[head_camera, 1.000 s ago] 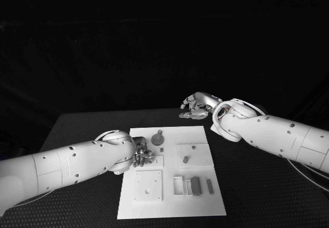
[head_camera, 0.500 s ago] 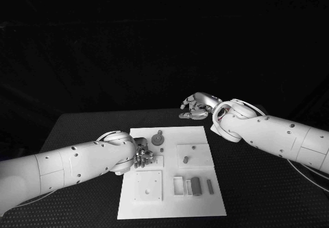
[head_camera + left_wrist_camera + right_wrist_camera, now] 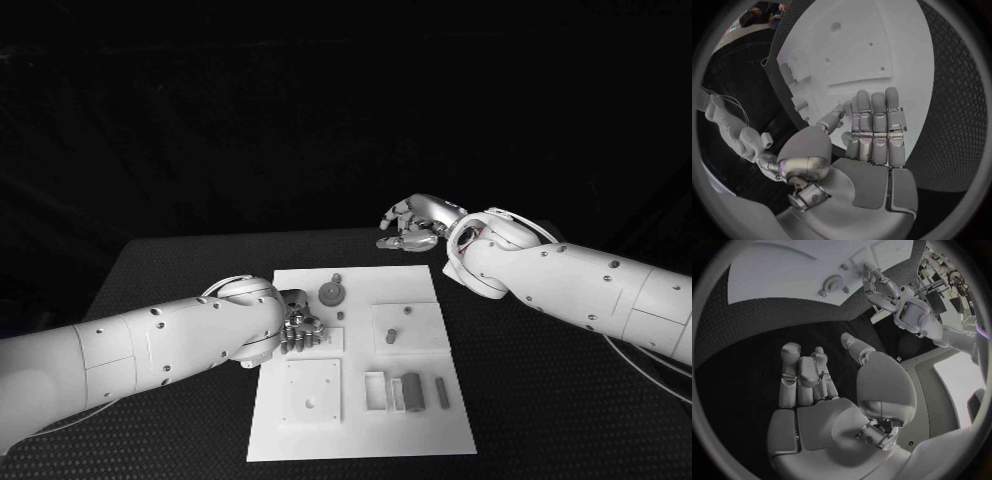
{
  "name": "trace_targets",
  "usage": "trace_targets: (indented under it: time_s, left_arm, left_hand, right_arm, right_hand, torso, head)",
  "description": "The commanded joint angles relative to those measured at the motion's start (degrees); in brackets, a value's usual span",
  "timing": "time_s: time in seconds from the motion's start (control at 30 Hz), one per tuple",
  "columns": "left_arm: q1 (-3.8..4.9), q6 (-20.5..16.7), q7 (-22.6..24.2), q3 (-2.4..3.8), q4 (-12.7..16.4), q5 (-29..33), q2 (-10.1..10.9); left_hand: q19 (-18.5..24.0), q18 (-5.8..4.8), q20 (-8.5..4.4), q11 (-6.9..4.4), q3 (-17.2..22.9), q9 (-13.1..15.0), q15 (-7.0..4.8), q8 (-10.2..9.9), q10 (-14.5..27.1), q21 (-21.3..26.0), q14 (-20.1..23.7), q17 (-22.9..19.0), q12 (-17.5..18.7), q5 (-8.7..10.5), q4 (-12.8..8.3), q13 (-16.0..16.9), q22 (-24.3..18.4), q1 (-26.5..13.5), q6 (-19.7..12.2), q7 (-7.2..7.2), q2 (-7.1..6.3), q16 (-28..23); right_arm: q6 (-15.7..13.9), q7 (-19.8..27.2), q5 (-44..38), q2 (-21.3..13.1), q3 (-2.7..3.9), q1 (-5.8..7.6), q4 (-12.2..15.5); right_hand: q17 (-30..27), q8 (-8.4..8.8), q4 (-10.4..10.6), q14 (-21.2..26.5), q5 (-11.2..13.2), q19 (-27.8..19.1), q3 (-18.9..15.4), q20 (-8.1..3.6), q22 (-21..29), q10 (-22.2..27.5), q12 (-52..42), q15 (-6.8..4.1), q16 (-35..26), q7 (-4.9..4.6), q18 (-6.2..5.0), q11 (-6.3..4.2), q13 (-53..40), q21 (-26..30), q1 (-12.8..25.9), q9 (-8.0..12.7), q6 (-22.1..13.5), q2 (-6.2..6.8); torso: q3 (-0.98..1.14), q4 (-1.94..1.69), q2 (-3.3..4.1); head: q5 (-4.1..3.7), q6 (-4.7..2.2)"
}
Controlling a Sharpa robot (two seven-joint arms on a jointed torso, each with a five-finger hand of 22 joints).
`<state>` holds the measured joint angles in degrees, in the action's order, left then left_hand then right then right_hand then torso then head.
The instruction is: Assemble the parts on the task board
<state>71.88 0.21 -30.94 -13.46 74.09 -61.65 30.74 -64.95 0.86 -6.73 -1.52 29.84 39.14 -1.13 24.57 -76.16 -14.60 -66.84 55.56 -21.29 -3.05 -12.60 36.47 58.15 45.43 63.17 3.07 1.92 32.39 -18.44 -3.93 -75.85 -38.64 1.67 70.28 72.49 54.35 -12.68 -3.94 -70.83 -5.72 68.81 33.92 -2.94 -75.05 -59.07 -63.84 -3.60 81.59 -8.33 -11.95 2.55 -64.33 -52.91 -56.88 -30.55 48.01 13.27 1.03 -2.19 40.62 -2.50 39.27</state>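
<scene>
Black, textured surface (image 3: 173, 275) is carrying the white task board (image 3: 433, 420) at its middle, while darkness is filling the room behind it. Small grey parts are sitting across the board: a round piece (image 3: 332, 292) near its far edge, a short peg (image 3: 391, 336) on a square block toward its right side, and a cluster of narrow bars (image 3: 413, 390) toward its near right corner.

Left hand (image 3: 299, 328) is hovering over the board's left edge, beside the round piece; in the left wrist view its fingers (image 3: 879, 125) are lying straight and close together, palm facing the plate, gripping nothing. Right hand (image 3: 415, 225) is hanging above the surface beyond the board's far right corner, well apart from the parts; the right wrist view shows its fingers (image 3: 795, 372) loosely bent, parted and empty.

Judging by their look, the parts are light, rigid and smooth, so they are likely to skid or tip if nudged. Pinching the bars across their long sides, and the peg and round piece by their raised tops, seems the surest hold.
</scene>
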Motion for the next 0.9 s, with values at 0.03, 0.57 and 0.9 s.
trace_targets:
  time_s: [0.03, 0.57, 0.9]
  left_arm:
    - [-0.23, 0.69, 0.33, -0.09, 0.02, 0.49, -0.12]
    - [-0.22, -1.51, 1.05, 0.17, 0.32, 1.9, 1.29]
    - [-0.19, -3.23, 2.16, 3.98, 0.93, 5.01, 3.18]
  left_hand:
    - [-0.28, 1.14, -0.09, 0.31, -0.76, 0.14, -0.08, -0.31, -0.13, 0.24, 0.49, -0.03, -0.27, 0.28, 0.45, 0.0, 0.1, -1.33, -0.32, 0.06, -0.23, 0.41]
    - [-0.31, 1.76, -0.48, -0.08, -8.5, 0.77, -0.47, -0.49, 0.09, 1.11, 0.75, -0.1, -0.58, 0.25, -0.06, 0.1, 0.14, -9.04, -0.37, -0.39, -7.23, 0.84]
    - [-0.53, 1.87, -0.36, 0.06, -5.94, 0.99, -0.43, -1.08, 0.6, 2.11, 1.25, -0.44, -0.42, 0.23, 1.1, -0.09, -0.29, -9.76, -0.77, -0.24, -9.85, 0.76]
  right_arm:
    - [0.59, 0.41, 0.05, 0.02, 0.03, 0.0, 0.0]
    - [0.46, 0.41, 0.05, -0.32, 0.03, -0.01, -0.06]
    - [0.39, 0.44, 0.08, -0.54, 0.03, -0.02, -0.15]
  right_hand:
    - [0.05, 0.28, 0.27, 0.41, -0.02, -0.08, -0.05, -0.38, -0.84, 0.12, -0.39, 0.13, 0.03, -1.0, -3.05, 0.26, 0.1, 0.33, 0.26, 0.06, -0.61, 0.07]
    - [0.05, 0.31, 0.38, 0.43, -0.01, -0.11, -0.09, -0.37, -0.84, 0.16, -0.41, 0.14, 0.01, -1.02, -3.05, 0.27, 0.14, 0.36, 0.29, 0.08, -0.66, 0.12]
    - [0.05, 0.32, 0.43, 0.44, -0.01, -0.12, -0.1, -0.37, -0.84, 0.18, -0.42, 0.15, 0.0, -1.02, -3.05, 0.28, 0.16, 0.37, 0.29, 0.1, -0.69, 0.15]
  torso:
    - [-0.04, -0.02, -0.02]
    - [-0.09, -0.07, -0.05]
    - [-0.04, -0.01, -0.02]
  head:
    - [-0.06, 0.04]
    - [-0.19, 0.01]
    - [-0.17, -0.26]
